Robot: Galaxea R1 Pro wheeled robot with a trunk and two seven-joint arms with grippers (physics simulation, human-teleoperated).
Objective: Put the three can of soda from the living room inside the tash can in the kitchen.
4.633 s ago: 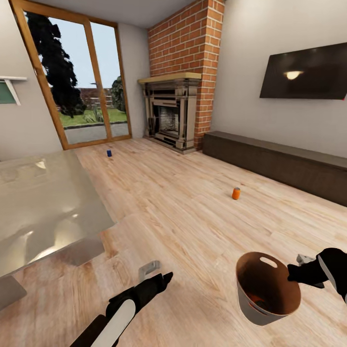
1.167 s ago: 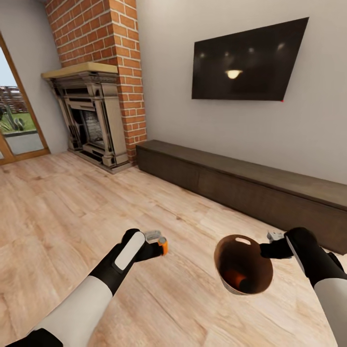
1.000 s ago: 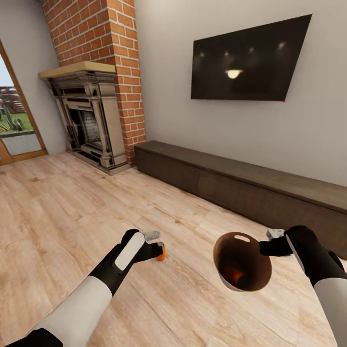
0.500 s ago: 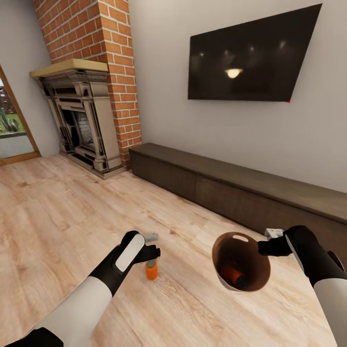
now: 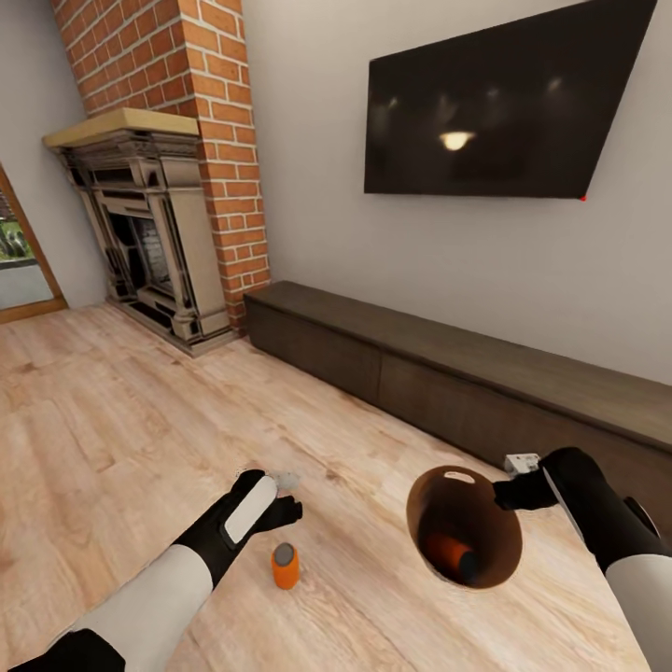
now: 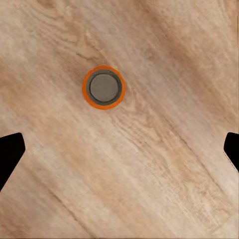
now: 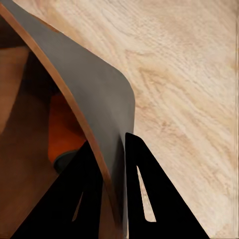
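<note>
— Looking at the floor, the orange can (image 5: pixel 286 566) stands upright on the planks just below the left gripper (image 5: pixel 285 497). A second ago it was pinched in those fingers; now it is loose.

— So it slipped out?

— Dropped or let go, I cannot tell which. Either way that can is not in the bin (image 5: pixel 464 526), so I judge the pickup has to be done again.

— How does the left gripper stand now?

— Spread wide. From the left wrist camera its two dark fingertips (image 6: pixel 10 154) sit at opposite edges with bare floor between them, and the can's grey top (image 6: pixel 103 87) lies ahead of them, touching neither.

— And the right gripper (image 7: pixel 119 169)?

— Pressed together on the bin's rim, one finger inside the wall and one outside. The bin hangs tilted above the floor, well apart from the loose can, and another orange can (image 5: pixel 450 553) lies at its bottom.

— The blue one?

— Nothing to say on it from here.
</note>
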